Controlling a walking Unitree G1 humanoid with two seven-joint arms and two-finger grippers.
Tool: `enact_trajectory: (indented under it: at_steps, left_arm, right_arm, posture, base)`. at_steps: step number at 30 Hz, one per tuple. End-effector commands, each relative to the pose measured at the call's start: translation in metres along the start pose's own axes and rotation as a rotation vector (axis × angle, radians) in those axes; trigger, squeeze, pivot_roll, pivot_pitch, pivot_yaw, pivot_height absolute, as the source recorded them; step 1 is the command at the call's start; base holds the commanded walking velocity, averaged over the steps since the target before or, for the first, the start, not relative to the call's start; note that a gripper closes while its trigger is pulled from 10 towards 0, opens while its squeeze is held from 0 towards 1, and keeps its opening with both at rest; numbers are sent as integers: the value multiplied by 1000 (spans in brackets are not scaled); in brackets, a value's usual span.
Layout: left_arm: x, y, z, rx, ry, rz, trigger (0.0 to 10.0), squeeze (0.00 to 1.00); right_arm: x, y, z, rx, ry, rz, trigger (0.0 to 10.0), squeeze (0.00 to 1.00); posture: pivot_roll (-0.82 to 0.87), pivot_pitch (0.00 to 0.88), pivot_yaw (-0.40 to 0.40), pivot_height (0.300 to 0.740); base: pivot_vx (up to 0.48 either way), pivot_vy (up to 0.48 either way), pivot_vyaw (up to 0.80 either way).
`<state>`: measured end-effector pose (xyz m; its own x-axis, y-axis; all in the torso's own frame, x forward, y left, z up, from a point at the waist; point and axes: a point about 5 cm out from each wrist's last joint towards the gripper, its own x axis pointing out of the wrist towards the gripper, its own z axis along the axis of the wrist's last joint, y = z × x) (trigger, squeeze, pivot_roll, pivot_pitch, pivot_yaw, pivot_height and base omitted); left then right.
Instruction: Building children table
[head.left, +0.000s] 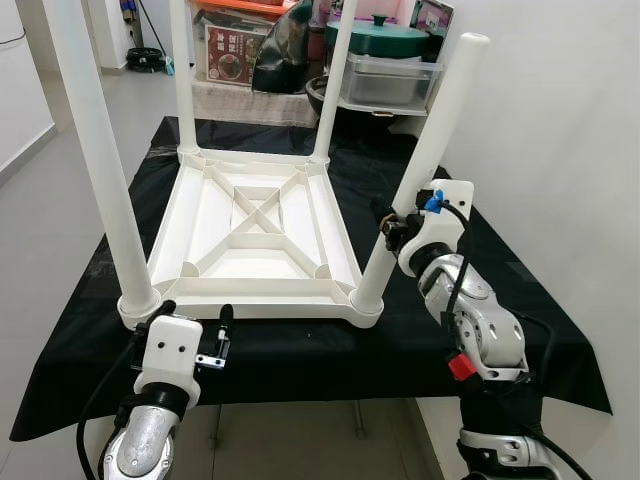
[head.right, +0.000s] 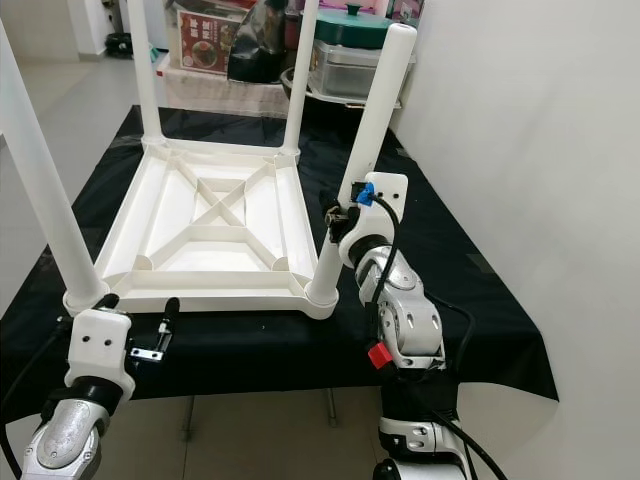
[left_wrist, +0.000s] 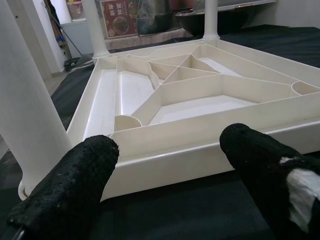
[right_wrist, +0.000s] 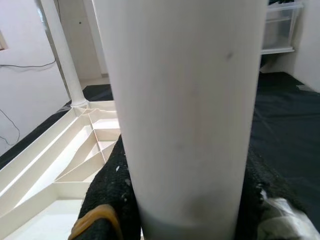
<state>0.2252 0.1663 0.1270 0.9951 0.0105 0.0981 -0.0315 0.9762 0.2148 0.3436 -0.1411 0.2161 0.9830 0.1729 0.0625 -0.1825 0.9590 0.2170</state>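
Since the white tabletop (head.left: 255, 235) lies upside down on the black-draped counter (head.left: 520, 290) with all four legs pointing up, we take that tabletop as our landmark and place everything from it. The leg at its near right corner (head.left: 425, 165) is the one in hand: the right hand (head.left: 392, 228) is closed around it partway up, a black finger on either side of the tube in the right wrist view, the socket below it at the tabletop's rim. That leg's long axis is upright, like those of the near left leg (head.left: 95, 150) and the two far legs (head.left: 182, 75). We judge the coming move turns on this hold: the leg most likely serves as a handle for tipping the whole table over, and the right arm, bent up from below the counter edge with its wrist beside the tube, is the nearer one for it. The left hand (head.left: 195, 330) sits just off the tabletop's near edge, by the near left corner, fingers (left_wrist: 75, 185) spread apart and gripping nothing, pointed at the rim. Whether the held leg is fully seated we cannot tell. Storage boxes (head.left: 385, 75) stand beyond the far edge.
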Motion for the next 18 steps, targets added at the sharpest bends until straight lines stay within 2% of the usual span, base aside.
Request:
enact_trajectory:
  at_steps: [1, 2, 3, 5, 6, 9, 12, 13, 14, 15, 17, 18]
  left_arm:
    - [0, -3, -2, 10, 7, -8, 10000, 0]
    - [0, -3, -2, 10, 7, -8, 10000, 0]
    - [0, -3, -2, 10, 8, -8, 10000, 0]
    - [-1, -3, -2, 10, 8, -8, 10000, 0]
    - [-1, -3, -2, 10, 8, -7, 10000, 0]
    - [-1, -3, -2, 10, 7, -7, 10000, 0]
    - [-2, -2, -2, 11, 8, -7, 10000, 0]
    - [-2, -2, -2, 11, 8, -7, 10000, 0]
    - [-2, -2, -2, 12, 8, -7, 10000, 0]
    - [-2, -2, -2, 12, 8, -7, 10000, 0]
    - [-2, -2, -2, 13, 9, -7, 10000, 0]
    - [-2, -2, -2, 13, 9, -7, 10000, 0]
  right_arm:
    - [0, -3, -6, 102, 36, -15, 0, 0]
    - [0, -3, -6, 102, 36, -15, 0, 0]
    - [0, -3, -9, 145, 52, -25, 0, 0]
    - [1, -10, -21, 332, 114, -93, 0, 0]
    - [1, -12, -26, 395, 137, -115, 0, 0]
    - [1, -12, -28, 427, 149, -127, 0, 0]
    - [2, -20, -45, 676, 203, -215, 0, 0]
    - [2, -20, -45, 676, 203, -215, 0, 0]
    - [2, -21, -50, 732, 216, -234, 0, 0]
    - [2, -21, -50, 732, 216, -234, 0, 0]
    - [0, -24, -65, 808, 263, -288, 0, 0]
    - [0, -24, -65, 808, 263, -288, 0, 0]
  posture:
    - [85, 0, -143, 740]
    - [85, 0, -143, 740]
    - [85, 0, -143, 740]
    - [91, 0, -146, 740]
    - [91, 0, -146, 740]
    - [91, 0, -146, 740]
    - [93, 0, -145, 740]
    - [93, 0, -145, 740]
    - [93, 0, -145, 740]
    - [93, 0, -145, 740]
    - [96, 0, -146, 740]
    - [96, 0, -146, 740]
  base:
    - [0, 0, 0]
    - [0, 0, 0]
    - [0, 0, 0]
    - [0, 0, 0]
    - [0, 0, 0]
    - [0, 0, 0]
    - [0, 0, 0]
    - [0, 0, 0]
    - [0, 0, 0]
    - [0, 0, 0]
    - [0, 0, 0]
    - [0, 0, 0]
